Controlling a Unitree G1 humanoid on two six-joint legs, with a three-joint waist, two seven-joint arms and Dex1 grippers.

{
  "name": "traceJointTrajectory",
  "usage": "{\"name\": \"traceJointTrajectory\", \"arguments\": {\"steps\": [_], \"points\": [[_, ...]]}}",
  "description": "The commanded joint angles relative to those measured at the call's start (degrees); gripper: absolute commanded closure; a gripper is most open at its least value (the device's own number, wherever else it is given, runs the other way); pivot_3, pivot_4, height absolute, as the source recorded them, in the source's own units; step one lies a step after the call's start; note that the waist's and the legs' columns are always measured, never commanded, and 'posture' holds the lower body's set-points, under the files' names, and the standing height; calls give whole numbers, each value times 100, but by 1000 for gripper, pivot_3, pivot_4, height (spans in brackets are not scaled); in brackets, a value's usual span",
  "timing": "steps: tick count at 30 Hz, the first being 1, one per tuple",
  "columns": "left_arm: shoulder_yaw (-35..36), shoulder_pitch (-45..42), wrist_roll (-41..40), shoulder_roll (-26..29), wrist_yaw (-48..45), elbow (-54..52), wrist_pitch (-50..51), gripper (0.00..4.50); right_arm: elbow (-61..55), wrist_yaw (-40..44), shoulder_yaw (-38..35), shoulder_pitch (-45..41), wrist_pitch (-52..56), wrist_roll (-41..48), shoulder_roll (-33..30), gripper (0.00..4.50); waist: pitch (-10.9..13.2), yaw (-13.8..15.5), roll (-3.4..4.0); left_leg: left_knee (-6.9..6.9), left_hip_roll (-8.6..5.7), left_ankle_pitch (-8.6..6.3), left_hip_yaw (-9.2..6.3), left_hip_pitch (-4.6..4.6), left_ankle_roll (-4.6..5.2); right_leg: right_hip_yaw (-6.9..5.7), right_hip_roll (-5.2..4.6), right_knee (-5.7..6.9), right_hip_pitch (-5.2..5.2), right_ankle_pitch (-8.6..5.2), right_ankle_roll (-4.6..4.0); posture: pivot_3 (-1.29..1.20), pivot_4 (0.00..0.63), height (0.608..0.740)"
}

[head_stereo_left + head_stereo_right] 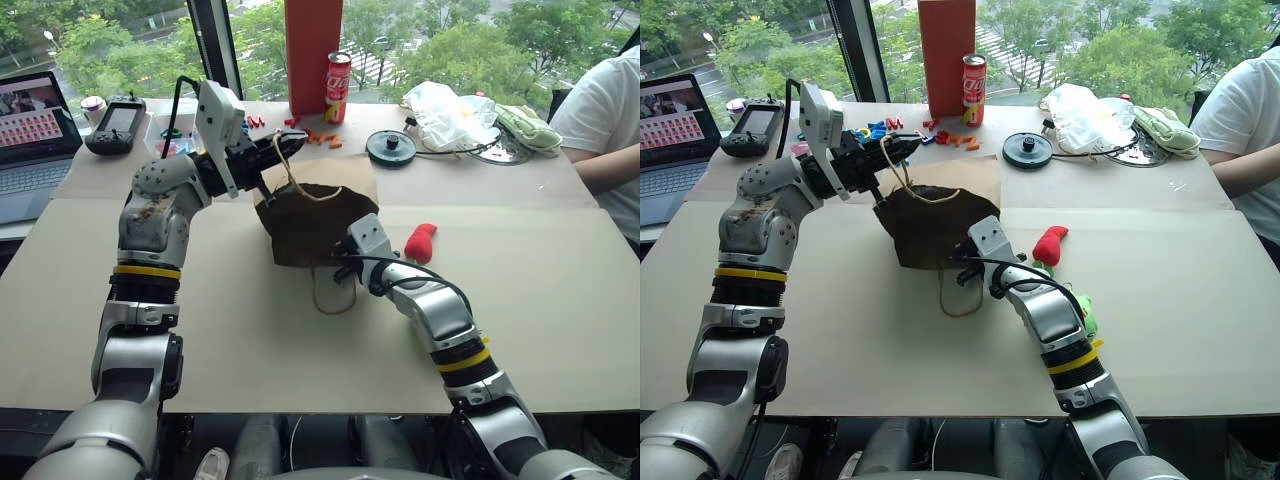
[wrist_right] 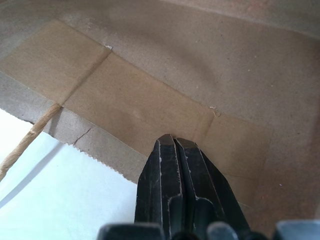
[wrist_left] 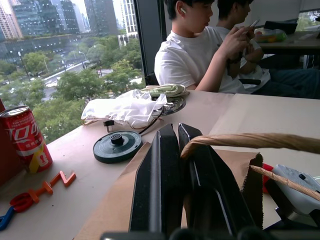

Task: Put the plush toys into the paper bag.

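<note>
The brown paper bag (image 1: 312, 225) lies mid-table with its dark mouth facing me. My left gripper (image 1: 292, 135) is shut on the bag's upper cord handle (image 3: 250, 140) and holds it up over the mouth. At the near rim my right gripper (image 2: 172, 141) is shut, its tips resting on the inner paper wall. The bag's other cord handle (image 1: 330, 296) lies slack on the table. A red chili plush toy (image 1: 420, 242) sits on the table just right of the bag. The lime-green plush toy (image 1: 1086, 316) peeks out from behind my right forearm.
Along the far edge stand a red box (image 1: 313, 50), a cola can (image 1: 338, 88), a black round spool (image 1: 391, 147), a white plastic bag (image 1: 450, 112) and a pale green mitt (image 1: 528, 128). Coloured letters (image 1: 322, 137), a handheld device (image 1: 115, 125) and a laptop (image 1: 30, 135) are far left. A person (image 1: 605, 115) sits at right.
</note>
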Motion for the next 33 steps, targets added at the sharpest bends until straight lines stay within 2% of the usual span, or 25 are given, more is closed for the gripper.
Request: {"name": "traceJointTrajectory", "arguments": {"steps": [1, 10, 20, 24, 29, 33], "points": [[149, -146, -82, 60, -26, -94, -53, 4310, -22, 47, -8, 91, 140, -40, 30, 4490, 0, 0, 0, 0, 0, 0, 0, 0, 0, 0, 0, 0, 0, 0, 0, 0, 150, 739], [202, -211, -177, -90, 169, -54, 246, 4310, -427, 84, -63, 197, 333, -52, -100, 4490, 0, 0, 0, 0, 0, 0, 0, 0, 0, 0, 0, 0, 0, 0, 0, 0, 150, 739], [201, -142, -108, -284, 466, -44, 339, 4310, -3129, 196, -1109, 299, 2191, 767, -364, 4490, 0, 11, 0, -2, 0, 0, -6, -11, 0, -3, -1, 1, -7, 0, 0, 0, 150, 739], [212, -164, -116, -332, 499, 15, 339, 4310, -3855, 350, -1682, 216, 2936, 1107, -752, 4490, 0, 11, 0, -5, -1, 0, -6, -10, 0, -3, -1, -5, -7, 0, 0, 0, 150, 739], [239, -278, -153, -405, 506, 120, 335, 4310, -3564, 134, -2426, 58, 3361, 985, -1295, 4490, 1, 22, 1, -4, -5, 0, -6, -9, 0, -3, -3, -12, -4, 0, 0, 0, 150, 739], [238, -331, -138, -445, 497, 179, 303, 4310, -2874, -435, -2510, 57, 3120, 608, -1192, 4490, 1, 17, 1, -5, -5, 0, -7, -10, 0, -4, -2, -15, -4, 0, 0, 0, 150, 739]]}}
